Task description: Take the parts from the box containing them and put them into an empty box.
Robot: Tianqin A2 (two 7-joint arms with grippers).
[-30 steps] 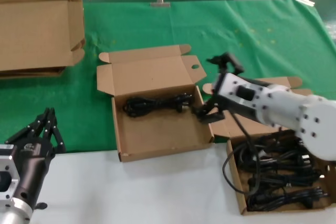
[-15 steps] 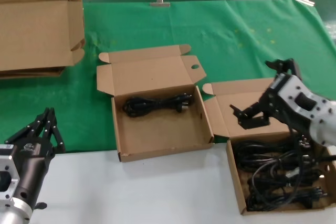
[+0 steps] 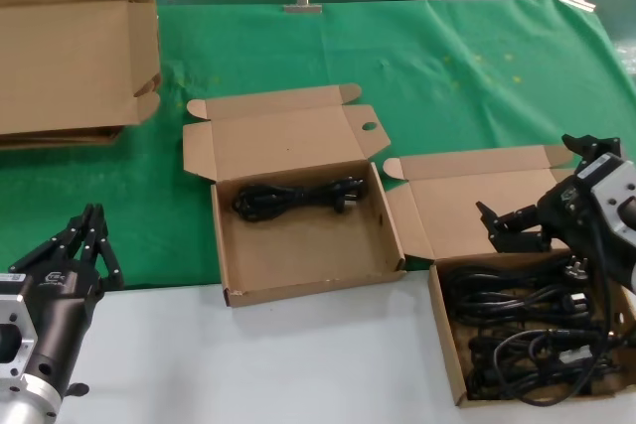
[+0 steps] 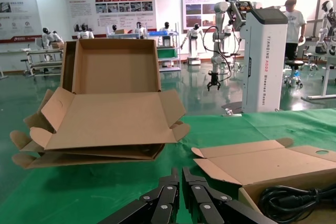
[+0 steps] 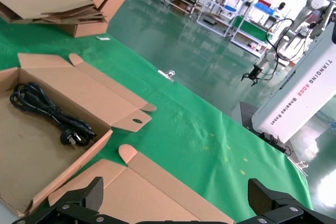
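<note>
Cardboard fills part of what we see in the head view: two shallow boxes sit open on the green cloth (image 3: 437,57), their lids folded back toward the top of the frame. The middle box (image 3: 303,245) lies at the centre and holds a single cord (image 3: 298,196), stretched along its far wall just below the lid hinge. The full box (image 3: 445,340) sits at the lower right, close beside the first with a narrow gap between them, and it is packed with a tangle of black cords (image 3: 527,330).

Our right gripper (image 3: 517,225) hangs at the right of the frame, over the far edge of the full box where the lid meets the tray. Its fingers are spread wide apart and nothing is between them; the right wrist view agrees, showing the two dark fingertips (image 5: 73,203) far apart with only bare lid beneath. We cannot tell whether it touches the cardboard.

Our left gripper (image 3: 84,245) is parked at the lower left, at the line where the green cloth meets the white table (image 3: 248,364), well apart from both boxes. In the left wrist view its fingers (image 4: 168,203) are pressed together, holding nothing.

More open boxes are stacked at the upper left.
</note>
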